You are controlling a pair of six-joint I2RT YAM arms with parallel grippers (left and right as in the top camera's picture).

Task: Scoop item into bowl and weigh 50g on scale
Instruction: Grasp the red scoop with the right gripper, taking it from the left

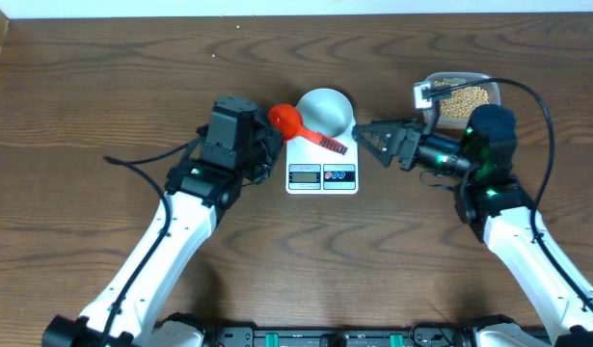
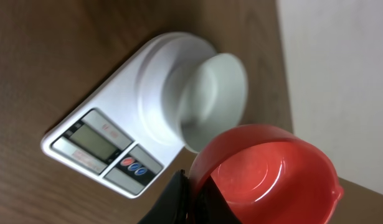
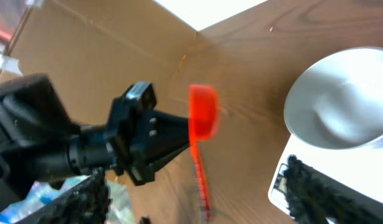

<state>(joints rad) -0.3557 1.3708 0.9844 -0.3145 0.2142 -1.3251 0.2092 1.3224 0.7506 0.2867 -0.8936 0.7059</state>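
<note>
The white scale (image 1: 322, 175) stands mid-table with the empty white bowl (image 1: 325, 111) on it. My left gripper (image 1: 273, 135) is shut on the rim of an empty red scoop (image 1: 285, 120), whose ribbed handle (image 1: 329, 145) points right over the scale. The left wrist view shows the scoop's cup (image 2: 266, 168), my left gripper (image 2: 192, 198), the bowl (image 2: 213, 99) and the scale (image 2: 104, 146). My right gripper (image 1: 365, 137) is open just right of the handle's end. In its wrist view (image 3: 200, 199) the scoop (image 3: 202, 112) lies between its fingers. The beans (image 1: 460, 96) fill a tub.
The clear plastic tub (image 1: 426, 92) stands at the back right, behind my right arm. The scale's display and buttons face the front edge. Cables trail from both arms over the wood table (image 1: 103, 77).
</note>
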